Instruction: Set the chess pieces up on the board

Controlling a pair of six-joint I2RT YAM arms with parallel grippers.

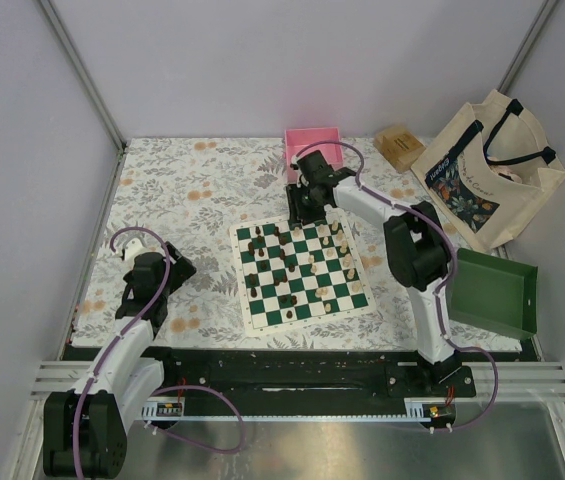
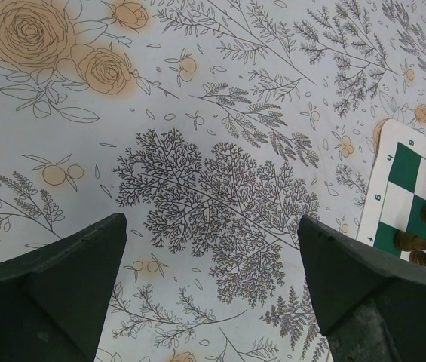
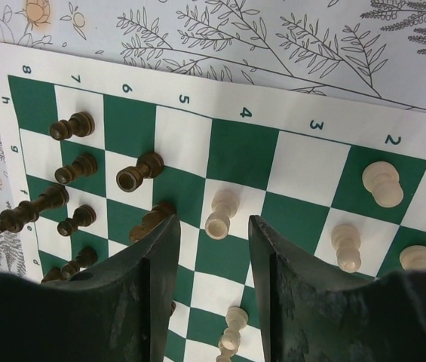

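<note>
Work with the right gripper (image 3: 213,220) low over the flat square board of dark green and white checks (image 3: 307,162), two black moulded fingers half spread, pinching nothing, framing a small cream turned-wood piece with a round head (image 3: 221,213) on a white square just ahead of the tips. Before closing, centre the gap on that piece and come straight down, minding the dark brown turned piece (image 3: 152,220) touching or almost touching the left finger, impossible to tell which. Close slowly and low on the stem, above the round base, never on the small ball head, likely to slip out. Lift vertically, carry above the heads of the neighbours, set down flat in the middle of the home square, release only with the base fully resting. Judge the set-up as partly done: dark brown pieces (image 3: 77,167) gathered near the rows marked 6 and 7, cream ones (image 3: 382,183) towards the side marked 2, some more mid-board. Expect light, smooth, lathe-turned wood, narrow-waisted on round bases, easy to topple; a thin printed mat with white border and printed digits, lying on a matte cloth printed with grey branches and orange roses (image 2: 220,181). Leave the left gripper (image 2: 211,222), blocky dark wedge fingers spread wide and empty, above that cloth just beside the board's edge
</note>
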